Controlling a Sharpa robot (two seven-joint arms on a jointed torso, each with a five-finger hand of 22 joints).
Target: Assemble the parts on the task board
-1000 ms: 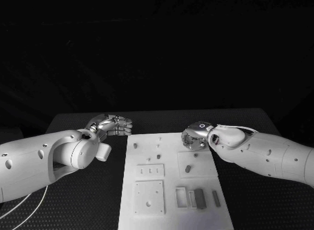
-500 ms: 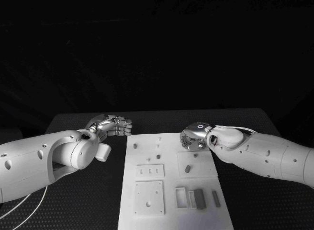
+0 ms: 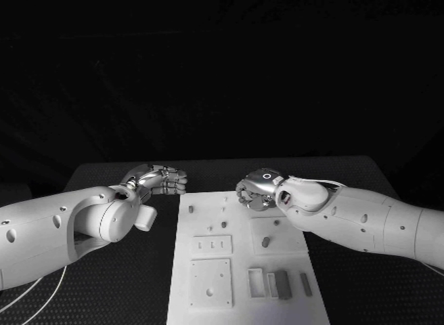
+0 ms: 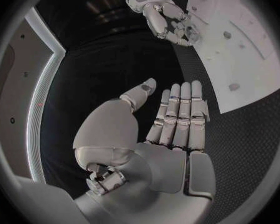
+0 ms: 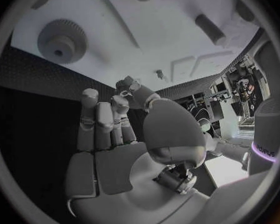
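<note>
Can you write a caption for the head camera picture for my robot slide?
Right robot hand hovers over the far end of the white task board; left robot hand waits beside the board, above the black table.

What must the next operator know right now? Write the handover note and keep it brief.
Left hand: holds nothing, over the black table beside the far-left corner of the white task board.
Right hand: fingers pointing down over the board's far end; cannot tell whether it pinches a part.
Parts: grey oblong bars lie beside the near-right recesses, a short grey peg stands mid-board, and a round toothed gear sits near the right hand.
Done: unclear.
Left: probably placing the bars.
</note>
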